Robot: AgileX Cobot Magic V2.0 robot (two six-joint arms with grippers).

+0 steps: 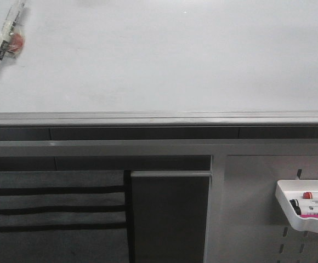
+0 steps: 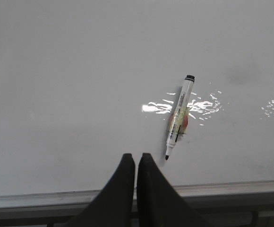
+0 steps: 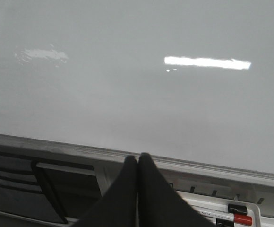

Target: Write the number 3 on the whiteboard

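The whiteboard (image 1: pixel 164 60) is a large glossy white board with a grey edge rail (image 1: pixel 159 118); it carries no number 3. A white marker with a black tip and a red-yellow label (image 1: pixel 4 39) lies uncapped on the board at its far left; it also shows in the left wrist view (image 2: pixel 178 117). My left gripper (image 2: pixel 136 156) is shut and empty, its tips over the board's near edge, just beside the marker's tip. My right gripper (image 3: pixel 137 157) is shut and empty, over the rail (image 3: pixel 198 168). Neither gripper shows in the front view.
A white marker tray (image 1: pixel 307 212) with a red-capped marker (image 1: pixel 311 194) and others hangs on the grey perforated panel (image 1: pixel 252 208) below the board at the right. A dark panel (image 1: pixel 170 216) and black-striped grey cloth (image 1: pixel 55 213) are below left.
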